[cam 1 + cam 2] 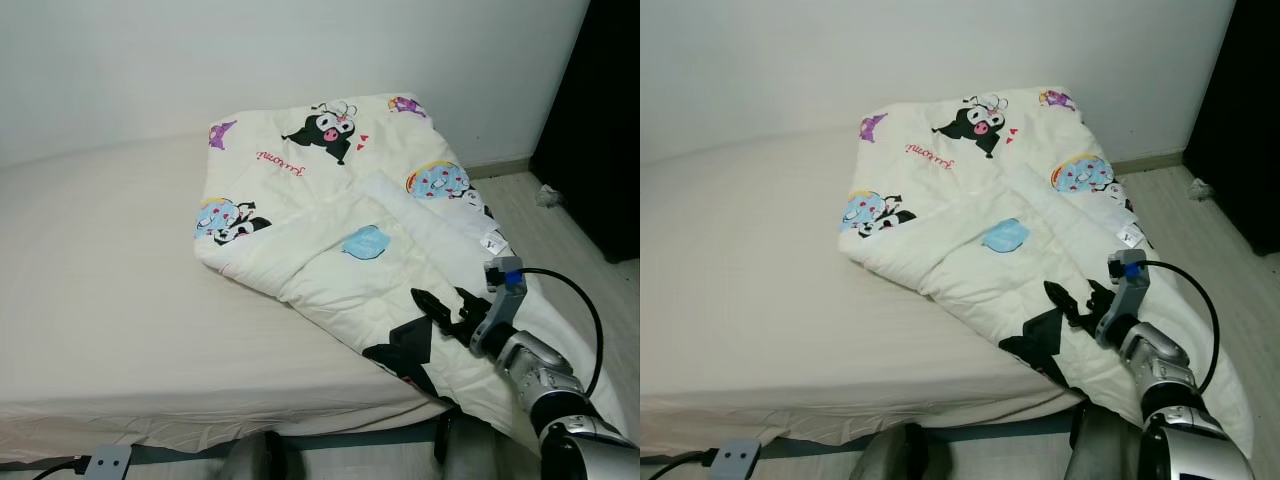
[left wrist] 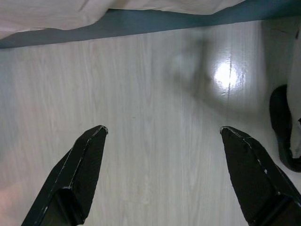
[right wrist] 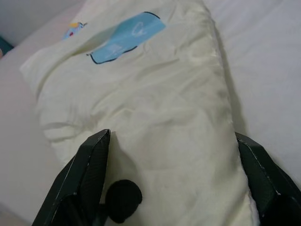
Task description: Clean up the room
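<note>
We record a plain white wall [image 1: 300, 50] behind a low bed [image 1: 100, 290] covered by a cream sheet. Pale wood-look flooring [image 2: 150, 132] carries a bright glare spot, with a wooden skirting board [image 1: 500, 165] at the wall's foot. A dark, near-black surface [image 1: 600, 120] stands at the right edge.

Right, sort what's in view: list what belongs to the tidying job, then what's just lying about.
Job:
- cartoon-print quilt, partly folded, hanging off the bed's corner
- bed
- right gripper, open over the quilt

Lying about:
- small crumpled white thing on the floor
- left gripper, open above bare floor
</note>
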Tool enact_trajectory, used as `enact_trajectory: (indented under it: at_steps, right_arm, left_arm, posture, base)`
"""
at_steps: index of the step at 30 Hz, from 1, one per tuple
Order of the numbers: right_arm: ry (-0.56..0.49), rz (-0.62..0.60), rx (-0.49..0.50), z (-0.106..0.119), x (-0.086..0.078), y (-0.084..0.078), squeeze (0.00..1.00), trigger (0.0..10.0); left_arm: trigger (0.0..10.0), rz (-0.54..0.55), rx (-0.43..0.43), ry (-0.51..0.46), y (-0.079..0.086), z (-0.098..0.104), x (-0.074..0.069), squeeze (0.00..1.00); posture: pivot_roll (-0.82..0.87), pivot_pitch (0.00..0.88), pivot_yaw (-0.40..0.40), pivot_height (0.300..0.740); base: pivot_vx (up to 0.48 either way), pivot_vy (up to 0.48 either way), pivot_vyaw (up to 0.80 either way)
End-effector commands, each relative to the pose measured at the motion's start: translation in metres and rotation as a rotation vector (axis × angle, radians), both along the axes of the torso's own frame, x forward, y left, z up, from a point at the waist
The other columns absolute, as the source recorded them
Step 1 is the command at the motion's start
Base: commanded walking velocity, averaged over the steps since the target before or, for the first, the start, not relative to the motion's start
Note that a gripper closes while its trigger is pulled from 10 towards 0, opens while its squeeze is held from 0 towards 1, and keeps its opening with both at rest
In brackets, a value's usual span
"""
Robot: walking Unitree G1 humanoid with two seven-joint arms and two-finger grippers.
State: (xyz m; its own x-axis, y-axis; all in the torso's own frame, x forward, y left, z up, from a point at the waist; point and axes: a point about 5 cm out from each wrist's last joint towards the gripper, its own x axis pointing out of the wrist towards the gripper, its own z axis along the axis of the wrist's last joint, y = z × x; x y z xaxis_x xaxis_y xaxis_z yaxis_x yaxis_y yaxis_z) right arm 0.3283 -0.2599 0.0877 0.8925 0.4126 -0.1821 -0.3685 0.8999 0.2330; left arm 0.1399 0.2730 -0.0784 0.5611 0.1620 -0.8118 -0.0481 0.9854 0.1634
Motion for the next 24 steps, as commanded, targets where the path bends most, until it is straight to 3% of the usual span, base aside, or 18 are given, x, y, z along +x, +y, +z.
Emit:
enact_trajectory:
  at_steps: [1, 8, 12, 13, 15, 17, 19, 23, 24]
  right_arm:
    - [0.004, 0.032, 0.036, -0.004, -0.003, 0.005, 0.0, 10.0]
    - [-0.058, 0.188, 0.13, 0.0, -0.005, 0.024, 0.0, 10.0]
    - [-0.084, 0.317, 0.163, 0.003, -0.008, 0.041, 0.0, 10.0]
    - [-0.075, 0.398, 0.166, 0.0, -0.011, 0.055, 0.0, 10.0]
    - [-0.046, 0.56, 0.153, -0.007, -0.022, 0.083, 0.0, 10.0]
    - [0.025, 0.75, 0.1, -0.024, -0.043, 0.112, 0.0, 10.0]
    - [0.08, 0.838, 0.046, -0.037, -0.056, 0.127, 0.0, 10.0]
    - [0.142, 0.91, -0.041, -0.054, -0.069, 0.138, 0.0, 10.0]
    - [0.185, 0.962, -0.093, -0.064, -0.08, 0.143, 0.0, 10.0]
  left_arm:
    - [10.0, 0.005, -0.001, 0.04, -0.003, -0.005, -0.01, 0.0]
    - [10.0, 0.014, -0.017, 0.047, -0.01, -0.008, -0.009, 0.0]
    - [10.0, 0.017, -0.022, 0.047, -0.014, -0.009, -0.007, 0.0]
    - [10.0, 0.019, -0.024, 0.048, -0.015, -0.009, -0.007, 0.0]
    - [10.0, 0.022, -0.027, 0.051, -0.018, -0.01, -0.006, 0.0]
    - [10.0, 0.025, -0.031, 0.053, -0.021, -0.01, -0.004, 0.0]
    - [10.0, 0.028, -0.036, 0.051, -0.023, -0.01, -0.003, 0.0]
    - [10.0, 0.032, -0.041, 0.049, -0.026, -0.011, -0.001, 0.0]
    - [10.0, 0.035, -0.044, 0.047, -0.028, -0.011, 0.0, 0.0]
  posture:
    - [0.02, 0.155, 0.17, 0.485]
    - [-0.01, 0.133, 0.152, 0.485]
    - [-0.02, 0.122, 0.144, 0.485]
    - [-0.03, 0.114, 0.139, 0.485]
    - [-0.04, 0.109, 0.136, 0.485]
    - [-0.05, 0.099, 0.131, 0.485]
    - [-0.05, 0.093, 0.125, 0.485]
    - [-0.06, 0.087, 0.118, 0.485]
    - [-0.06, 0.082, 0.114, 0.485]
  base:
    - [0.0, 0.0, 0.0]
    - [0.0, 0.0, 0.0]
    - [0.0, 0.0, 0.0]
    - [0.0, 0.0, 0.0]
    - [0.0, 0.0, 0.0]
    - [0.0, 0.0, 0.0]
    - [0.0, 0.0, 0.0]
    - [0.0, 0.0, 0.0]
    - [0.0, 0.0, 0.0]
